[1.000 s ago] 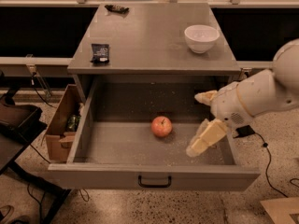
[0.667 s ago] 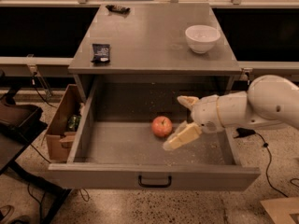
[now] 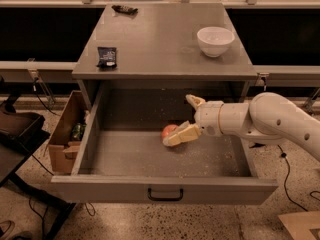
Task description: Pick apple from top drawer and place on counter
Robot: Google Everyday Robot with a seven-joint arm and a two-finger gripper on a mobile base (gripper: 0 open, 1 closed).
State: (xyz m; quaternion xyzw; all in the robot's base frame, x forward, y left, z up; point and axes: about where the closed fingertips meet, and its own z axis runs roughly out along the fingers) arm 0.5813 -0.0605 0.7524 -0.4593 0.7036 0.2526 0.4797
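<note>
A brown cardboard box (image 3: 62, 134) stands on the floor at far left, against the cabinet's side. Above it, a small dark packet (image 3: 106, 57) lies near the left edge of the grey tabletop (image 3: 160, 44), and another dark item (image 3: 124, 9) lies at the back. Below the tabletop, the top drawer (image 3: 100, 188) is pulled wide open, with a dark handle (image 3: 165, 194) on its front. The red-orange apple (image 3: 168, 130) rests on the drawer floor near the middle. The robot's hand (image 3: 178, 120) is inside the drawer just right of the apple, fingers (image 3: 182, 134) spread apart and grasping nothing; the nearer finger crosses the apple's lower right side. A white bowl (image 3: 215, 40) sits on the tabletop's right side. The white arm (image 3: 280, 121) reaches in from the right.
</note>
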